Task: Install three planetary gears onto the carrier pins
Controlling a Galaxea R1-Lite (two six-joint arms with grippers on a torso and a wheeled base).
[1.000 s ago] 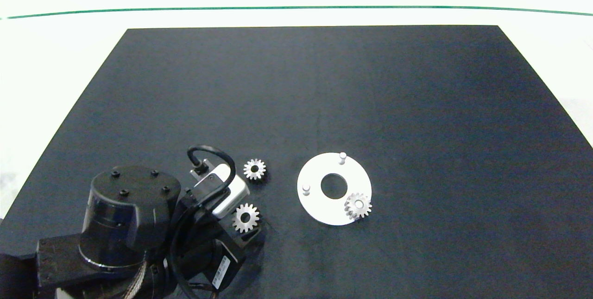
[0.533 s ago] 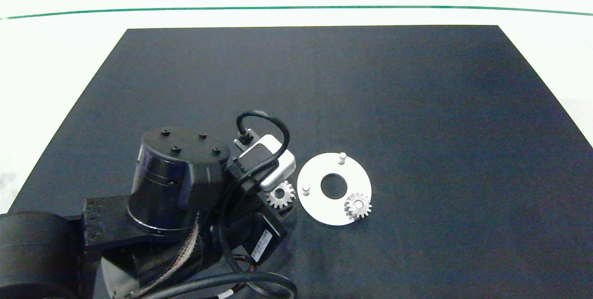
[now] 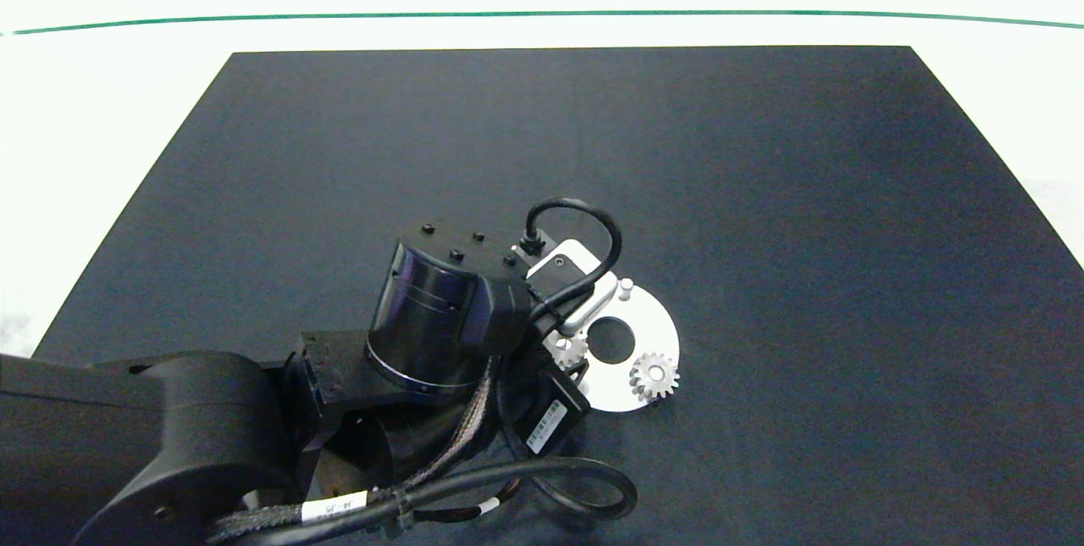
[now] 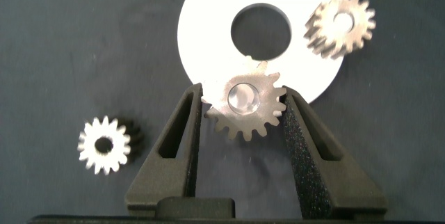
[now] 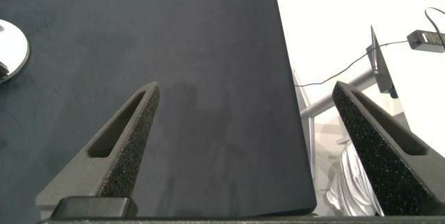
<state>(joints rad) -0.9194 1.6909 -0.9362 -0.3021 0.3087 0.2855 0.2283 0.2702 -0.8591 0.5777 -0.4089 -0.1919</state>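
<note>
One gear (image 4: 245,104) is pinched in my left tool (image 4: 243,123), its bore centred over a carrier pin (image 3: 558,344) for seating; my right tool (image 5: 254,147) idles agape, off the disc (image 3: 659,322).

mat (image 3: 762,190) open right of disc (image 3: 656,326), left arm (image 3: 423,317) overhanging disc's left

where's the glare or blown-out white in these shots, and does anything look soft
Head view: the table surround beyond the black mat is washed out. Left wrist view: the white carrier disc is blown out, and the gear held in the left gripper looks slightly soft, its centre glinting. Right wrist view: the floor beyond the mat edge is overexposed.
</note>
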